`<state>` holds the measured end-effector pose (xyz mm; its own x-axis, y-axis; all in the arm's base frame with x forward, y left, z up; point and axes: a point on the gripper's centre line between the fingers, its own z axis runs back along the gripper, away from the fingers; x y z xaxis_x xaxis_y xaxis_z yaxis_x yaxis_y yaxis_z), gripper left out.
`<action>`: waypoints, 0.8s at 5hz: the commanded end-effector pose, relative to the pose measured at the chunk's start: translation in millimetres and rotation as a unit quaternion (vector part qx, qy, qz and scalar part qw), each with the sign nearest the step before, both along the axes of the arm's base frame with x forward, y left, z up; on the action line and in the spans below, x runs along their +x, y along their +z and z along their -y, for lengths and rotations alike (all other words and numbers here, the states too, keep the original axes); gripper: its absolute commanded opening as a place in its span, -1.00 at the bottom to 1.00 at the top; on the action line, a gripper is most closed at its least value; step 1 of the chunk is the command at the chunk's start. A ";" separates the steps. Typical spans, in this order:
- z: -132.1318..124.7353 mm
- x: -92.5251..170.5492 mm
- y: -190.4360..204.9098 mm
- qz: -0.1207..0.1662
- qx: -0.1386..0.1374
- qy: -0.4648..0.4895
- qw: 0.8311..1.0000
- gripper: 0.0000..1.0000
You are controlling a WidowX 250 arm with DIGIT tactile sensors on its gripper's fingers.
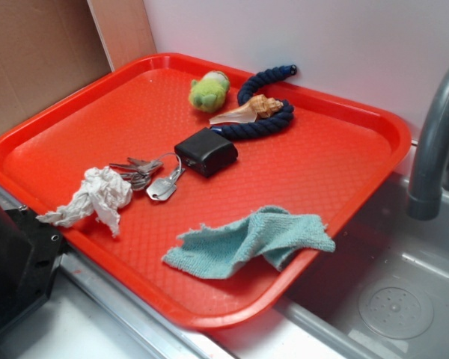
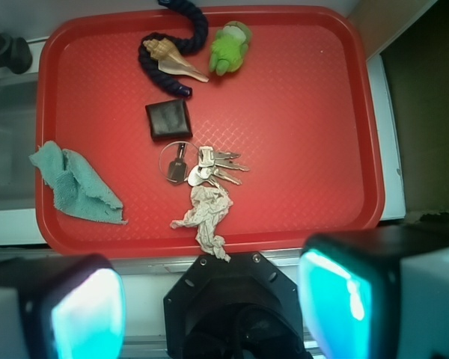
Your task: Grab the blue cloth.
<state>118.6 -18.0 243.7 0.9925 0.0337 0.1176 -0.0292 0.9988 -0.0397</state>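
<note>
The blue cloth is a rumpled light teal washcloth lying at the near right corner of the red tray, one fold reaching over the rim toward the sink. In the wrist view the blue cloth lies at the tray's lower left. My gripper hangs high above the scene and off the tray's near edge, far from the cloth. It is open, its two cyan-padded fingers wide apart with nothing between them. The exterior view does not show the gripper.
On the tray lie a white tissue wad, keys, a black box, a navy rope, a shell and a green toy. A sink and faucet border the cloth's side. The robot base is beside the tray.
</note>
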 end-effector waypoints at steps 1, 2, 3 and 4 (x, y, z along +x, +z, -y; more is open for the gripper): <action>0.0 0.0 0.0 0.000 0.000 0.000 1.000 1.00; 49.1 50.0 -37.6 0.006 0.039 -0.125 0.991 1.00; 104.2 86.1 -67.5 -0.012 0.110 -0.249 0.962 1.00; 155.6 119.7 -95.3 -0.018 0.073 -0.369 0.926 1.00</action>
